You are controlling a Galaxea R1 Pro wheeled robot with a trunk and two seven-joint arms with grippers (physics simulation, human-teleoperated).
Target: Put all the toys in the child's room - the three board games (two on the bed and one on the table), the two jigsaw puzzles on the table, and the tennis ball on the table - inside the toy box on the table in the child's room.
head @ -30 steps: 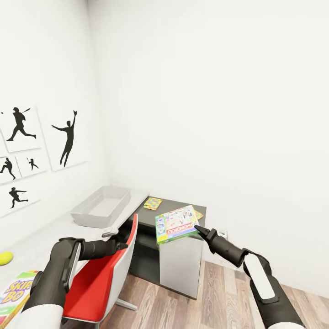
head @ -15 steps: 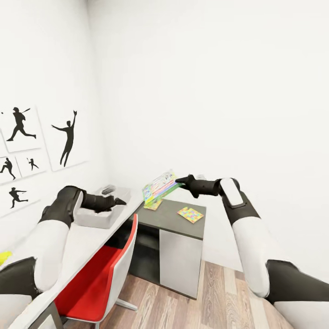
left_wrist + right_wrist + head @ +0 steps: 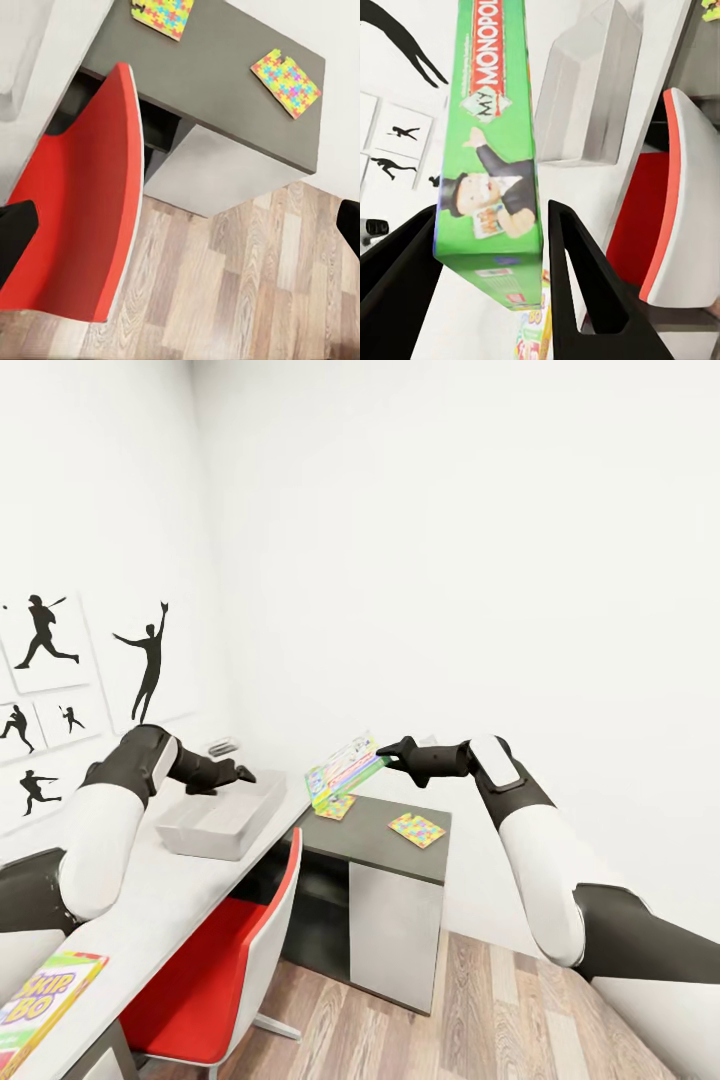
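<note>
The pale green Monopoly box hangs tilted in the air between the toy box and the dark side unit, pinched at one end by the right gripper; in the right wrist view its green edge sits clamped between the two dark fingers. Both jigsaw puzzles lie flat on the dark unit beside the toy box. The left gripper hovers over the toy box; whether it is open I cannot tell. The SKIP-BO box lies on the same light surface, well apart from the toy box. A red chair stands below the surface.
</note>
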